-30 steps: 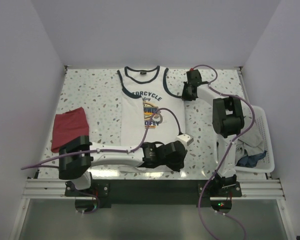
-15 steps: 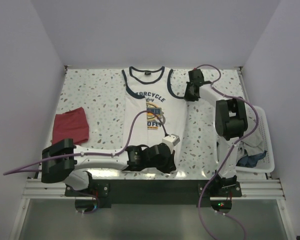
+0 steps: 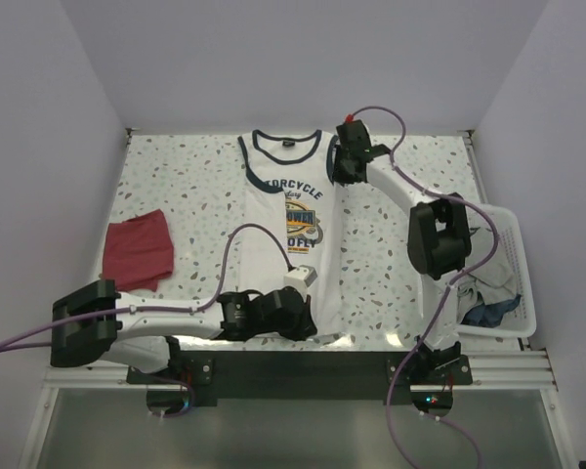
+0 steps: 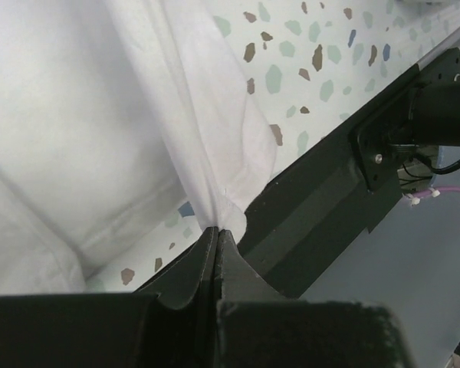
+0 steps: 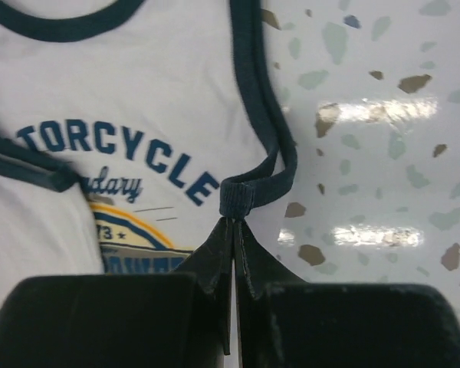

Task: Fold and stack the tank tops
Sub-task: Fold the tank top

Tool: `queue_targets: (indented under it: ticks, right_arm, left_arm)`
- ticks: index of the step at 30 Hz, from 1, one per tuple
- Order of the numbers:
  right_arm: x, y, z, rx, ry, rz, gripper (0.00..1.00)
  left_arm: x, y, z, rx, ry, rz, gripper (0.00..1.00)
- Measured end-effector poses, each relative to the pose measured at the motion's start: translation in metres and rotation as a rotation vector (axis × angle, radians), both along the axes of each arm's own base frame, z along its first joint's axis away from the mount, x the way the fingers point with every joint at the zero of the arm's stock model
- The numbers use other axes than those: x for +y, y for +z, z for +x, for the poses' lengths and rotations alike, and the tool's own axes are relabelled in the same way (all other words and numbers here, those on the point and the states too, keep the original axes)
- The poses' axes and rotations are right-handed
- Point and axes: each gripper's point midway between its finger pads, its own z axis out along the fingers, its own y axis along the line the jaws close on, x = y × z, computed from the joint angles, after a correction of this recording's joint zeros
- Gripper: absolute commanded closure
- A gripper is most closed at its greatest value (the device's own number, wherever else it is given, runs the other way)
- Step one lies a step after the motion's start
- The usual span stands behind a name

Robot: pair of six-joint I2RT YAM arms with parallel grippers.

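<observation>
Arms reach across white tank top (image 3: 281, 200): left tool (image 4: 217, 230) clamps hem (image 4: 231, 201), right tool (image 5: 234, 222) clamps armhole trim (image 5: 236, 198).

Right gripper (image 5: 234, 224) pinches white tank top (image 5: 161, 84) (navy armhole trim).

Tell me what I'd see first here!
A white tank top with a MOTORCYCLE print lies down the middle of the speckled table. The right gripper pinches its navy trim at the far end, the left gripper a bottom corner at the near edge. A red top sits at the left.
</observation>
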Motion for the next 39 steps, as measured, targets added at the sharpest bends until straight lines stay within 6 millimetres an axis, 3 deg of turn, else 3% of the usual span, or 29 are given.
queue_targets:
  ticks: [5,10,16,29,39]
  right_arm:
    - [0.052,0.023,0.006,-0.059,0.065,0.025,1.0]
    - [0.081,0.0,0.004,-0.025,0.093,0.022,1.0]
    - [0.088,-0.029,0.0,0.03,0.086,0.01,1.0]
    - [0.116,-0.02,0.001,0.001,0.109,0.043,1.0]
    - [0.131,-0.032,0.004,-0.006,0.134,0.067,0.96]
  left_arm:
    - [0.019,-0.011,-0.001,0.012,0.044,0.027,1.0]
    - [0.039,-0.02,-0.002,0.024,0.085,0.05,1.0]
    - [0.059,-0.027,-0.004,0.036,0.124,0.086,1.0]
    - [0.078,-0.04,-0.006,0.051,0.157,0.143,1.0]
    - [0.086,-0.043,-0.004,0.045,0.179,0.17,0.98]
